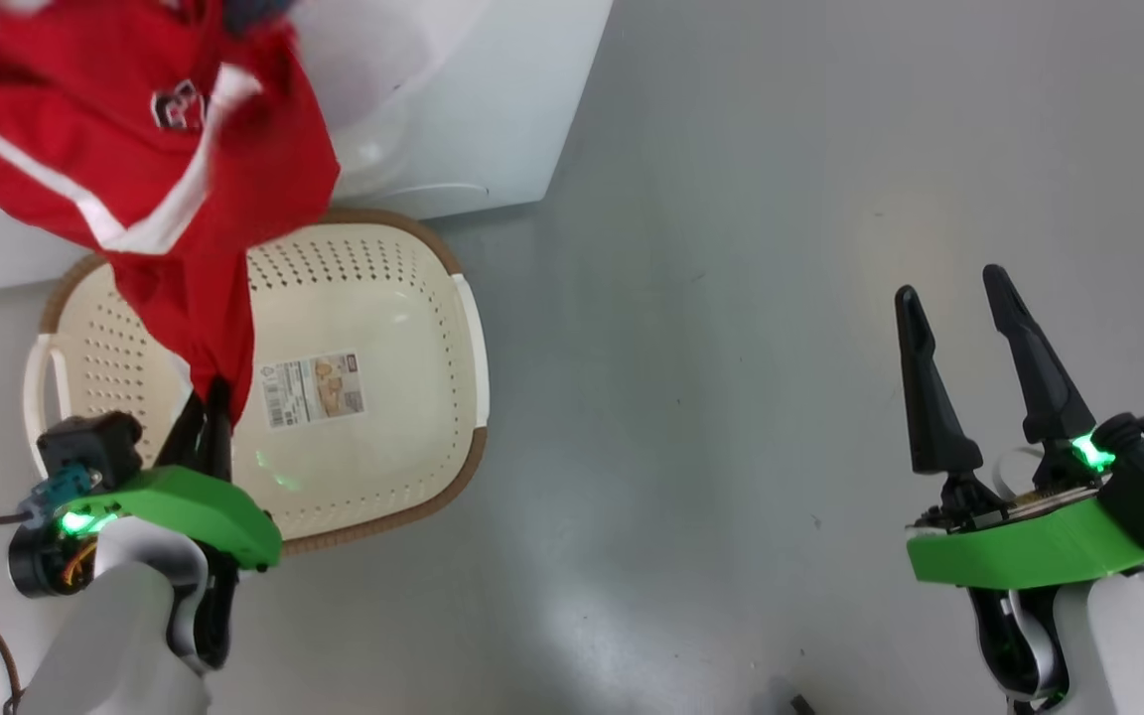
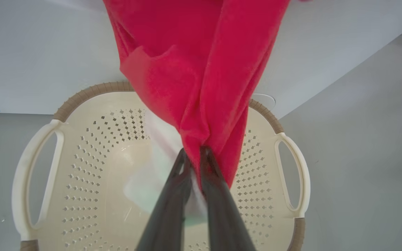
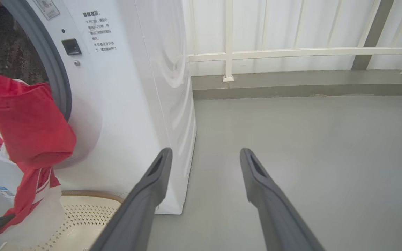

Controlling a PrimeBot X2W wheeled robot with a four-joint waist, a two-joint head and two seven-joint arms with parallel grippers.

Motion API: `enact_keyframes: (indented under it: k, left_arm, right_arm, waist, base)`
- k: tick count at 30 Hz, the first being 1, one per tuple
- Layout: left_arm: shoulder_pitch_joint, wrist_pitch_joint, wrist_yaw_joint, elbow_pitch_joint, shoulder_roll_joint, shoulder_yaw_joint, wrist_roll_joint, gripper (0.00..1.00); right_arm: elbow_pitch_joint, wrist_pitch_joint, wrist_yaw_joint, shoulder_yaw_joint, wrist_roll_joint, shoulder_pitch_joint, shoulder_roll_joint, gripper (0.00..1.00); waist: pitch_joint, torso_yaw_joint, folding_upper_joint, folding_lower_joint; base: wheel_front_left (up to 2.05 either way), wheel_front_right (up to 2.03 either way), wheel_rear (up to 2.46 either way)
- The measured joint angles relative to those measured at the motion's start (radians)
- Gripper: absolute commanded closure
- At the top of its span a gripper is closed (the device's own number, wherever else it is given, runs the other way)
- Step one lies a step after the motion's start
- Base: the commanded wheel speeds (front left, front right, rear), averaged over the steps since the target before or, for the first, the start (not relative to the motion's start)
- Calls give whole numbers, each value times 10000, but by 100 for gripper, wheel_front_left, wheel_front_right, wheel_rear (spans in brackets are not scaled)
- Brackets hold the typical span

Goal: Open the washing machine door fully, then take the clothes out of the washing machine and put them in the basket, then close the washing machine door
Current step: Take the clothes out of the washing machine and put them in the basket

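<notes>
Step in hand: unloading. Left gripper (image 2: pixel 192 151) pinched shut on a bunched fold of the clothes (image 1: pixel 135 149), which trail from the washing machine (image 3: pixel 134 104) mouth down over the basket (image 1: pixel 413 417); right gripper (image 1: pixel 951 282) spread, empty, well apart. Next, probably: pull the remainder clear of the drum, lower into the basket, let go

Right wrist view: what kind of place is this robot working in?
Probably a laundry corner, perhaps a balcony or utility area: a white front-loading washing machine stands on a grey floor, a white railing runs behind, and a cream perforated basket sits at its foot.
</notes>
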Motion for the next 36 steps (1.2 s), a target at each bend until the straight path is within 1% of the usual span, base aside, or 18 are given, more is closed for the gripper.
enact_keyframes:
  k: [3, 10, 12, 18, 20, 30, 31, 32, 33, 36]
  left_arm:
    - [-307, 0, -81, 495, -113, 65, 71, 100]
    - [-878, -29, -247, 1233, -184, 297, 244, 100]
    - [-1147, -31, -332, 1785, -286, 311, 295, 100]
    - [-1505, -35, -355, 2685, -420, 314, 397, 100]
    - [-1563, -42, -428, 2886, -435, 328, 397, 100]
    - [-1887, -42, -460, 3522, -454, 393, 500, 100]
    - [-1903, -42, -477, 3616, -454, 393, 502, 80]
    - [-1922, -42, -502, 3716, -454, 391, 502, 9]
    - [-1949, -42, -502, 3804, -454, 389, 502, 0]
    - [-2042, -38, -502, 3948, -449, 357, 608, 0]
  right_arm:
    - [-23, 0, 0, 8, 2, -159, 0, 0]
    - [-44, 0, 0, 48, 17, -330, 0, 0]
    - [-48, 0, 0, 63, 17, -334, -2, 0]
    - [-50, 0, 0, 144, 17, -526, -2, 0]
    - [-59, 0, 0, 159, 17, -630, -2, 0]
    - [-81, 0, 0, 247, 19, -700, -4, 0]
    - [-81, 0, 0, 259, 21, -701, -4, 0]
    - [-81, 0, 0, 270, 25, -704, -4, 0]
    - [-79, 0, 0, 280, 54, -706, -2, 0]
    - [-71, 0, 0, 286, 77, -709, -4, 0]
  waist:
    - [189, -34, 0, 0]
    - [560, -79, -1, 0]
    - [728, -97, 0, 0]
    - [1017, -159, 0, 1]
    - [1104, -188, 0, 0]
    - [1382, -287, 0, 0]
    - [1391, -292, 0, 0]
    - [1398, -295, 0, 0]
    - [1401, -298, 0, 0]
    - [1393, -290, 0, 0]
  base:
    - [0, 0, 0]
    - [0, 0, 0]
    - [0, 0, 0]
    - [0, 0, 0]
    - [0, 0, 0]
    - [0, 0, 0]
    - [0, 0, 0]
    - [0, 0, 0]
    - [0, 0, 0]
    - [0, 0, 0]
